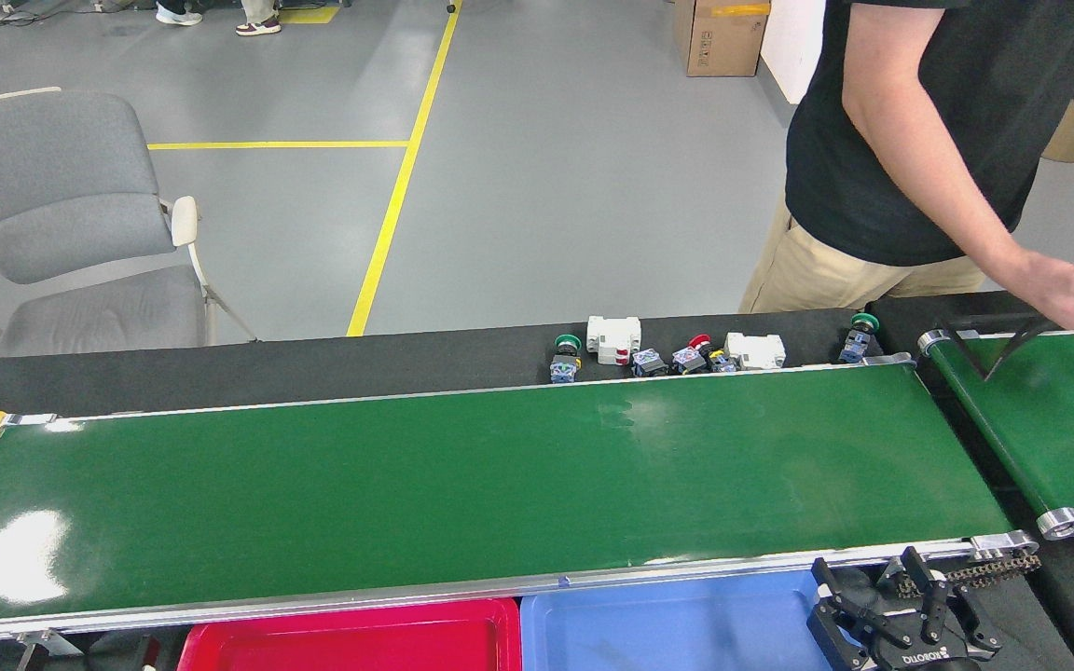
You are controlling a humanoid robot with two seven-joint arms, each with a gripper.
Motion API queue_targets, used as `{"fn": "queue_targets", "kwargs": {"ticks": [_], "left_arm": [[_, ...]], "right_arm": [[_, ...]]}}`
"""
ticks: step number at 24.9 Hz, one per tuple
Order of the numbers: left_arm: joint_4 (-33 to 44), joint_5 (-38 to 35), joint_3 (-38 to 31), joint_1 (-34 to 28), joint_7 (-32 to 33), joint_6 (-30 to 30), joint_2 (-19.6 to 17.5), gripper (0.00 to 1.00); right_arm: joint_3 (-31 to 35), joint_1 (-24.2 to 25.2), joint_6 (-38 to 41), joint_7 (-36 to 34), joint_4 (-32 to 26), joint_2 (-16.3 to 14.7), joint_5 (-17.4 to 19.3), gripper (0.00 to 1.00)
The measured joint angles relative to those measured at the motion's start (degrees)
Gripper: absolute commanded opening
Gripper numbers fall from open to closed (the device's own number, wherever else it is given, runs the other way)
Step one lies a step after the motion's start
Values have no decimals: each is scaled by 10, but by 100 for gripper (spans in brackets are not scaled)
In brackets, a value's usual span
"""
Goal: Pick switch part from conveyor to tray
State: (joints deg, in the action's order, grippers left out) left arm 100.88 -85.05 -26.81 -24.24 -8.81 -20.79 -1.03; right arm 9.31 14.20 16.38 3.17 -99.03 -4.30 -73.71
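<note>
Right end effector open and empty over blue tray; conveyor bare, switch parts well beyond it on desk, up-left; left end effector just in view at bottom left edge, so right nearer.

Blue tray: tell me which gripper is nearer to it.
Right. The right gripper sits at the right end of the blue tray; the left gripper is just in view at the bottom left edge.

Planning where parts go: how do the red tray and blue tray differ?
The red tray sits left of the blue tray. The blue tray's right end is hidden behind the right gripper; the red tray is unobstructed. Both lie below the conveyor and show no parts.
</note>
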Motion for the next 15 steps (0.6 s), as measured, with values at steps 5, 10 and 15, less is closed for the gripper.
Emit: {"fn": "queue_targets", "kwargs": {"ticks": [5, 10, 15], "left_arm": [[-3, 0, 0, -3, -1, -6, 0, 100], [-3, 0, -3, 3, -34, -8, 0, 100], [-3, 0, 2, 7, -85, -9, 0, 100]], "right_arm": [[0, 2, 12, -2, 4, 0, 2, 98], [0, 2, 13, -3, 5, 1, 4, 98], [0, -1, 14, -4, 9, 1, 4, 98]]}}
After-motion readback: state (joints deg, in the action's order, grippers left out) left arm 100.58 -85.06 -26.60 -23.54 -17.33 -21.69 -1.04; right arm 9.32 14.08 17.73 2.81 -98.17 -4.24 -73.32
